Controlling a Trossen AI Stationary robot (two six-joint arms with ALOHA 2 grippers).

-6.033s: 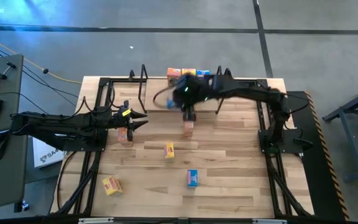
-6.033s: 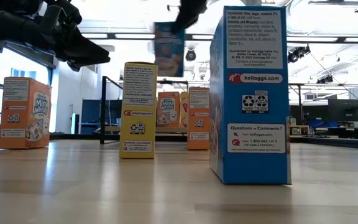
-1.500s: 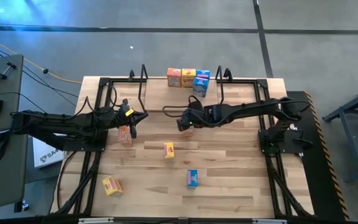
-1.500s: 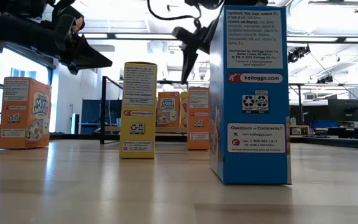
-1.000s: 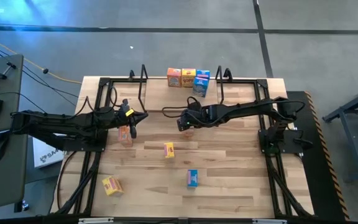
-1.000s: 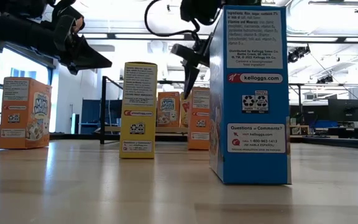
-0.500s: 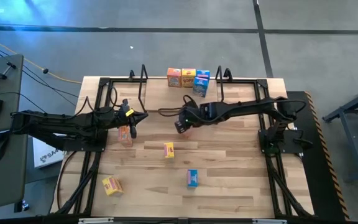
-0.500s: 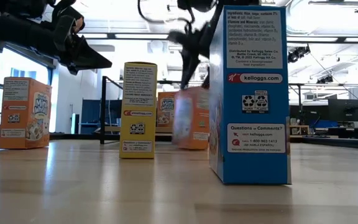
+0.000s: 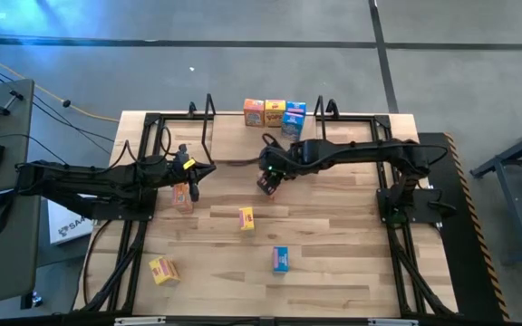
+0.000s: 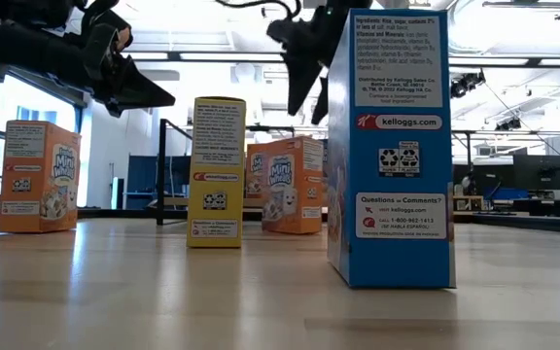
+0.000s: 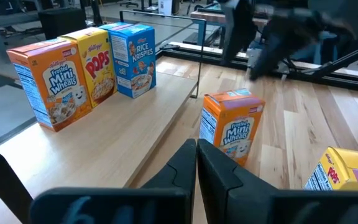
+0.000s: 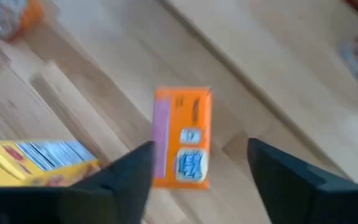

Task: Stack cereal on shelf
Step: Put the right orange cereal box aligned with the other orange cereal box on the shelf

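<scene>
The right gripper (image 9: pixel 270 177) hovered at frame centre with jaws wide, directly above an upright orange Mini-Wheats box (image 10: pixel 292 185). Four boxes stood on the shelf (image 9: pixel 243 134). The left gripper (image 9: pixel 208 167) waited centre-left, jaws closed.

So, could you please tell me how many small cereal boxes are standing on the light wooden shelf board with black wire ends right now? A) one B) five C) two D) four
D: the high view shows four boxes on the shelf: orange, yellow and two blue.
</scene>
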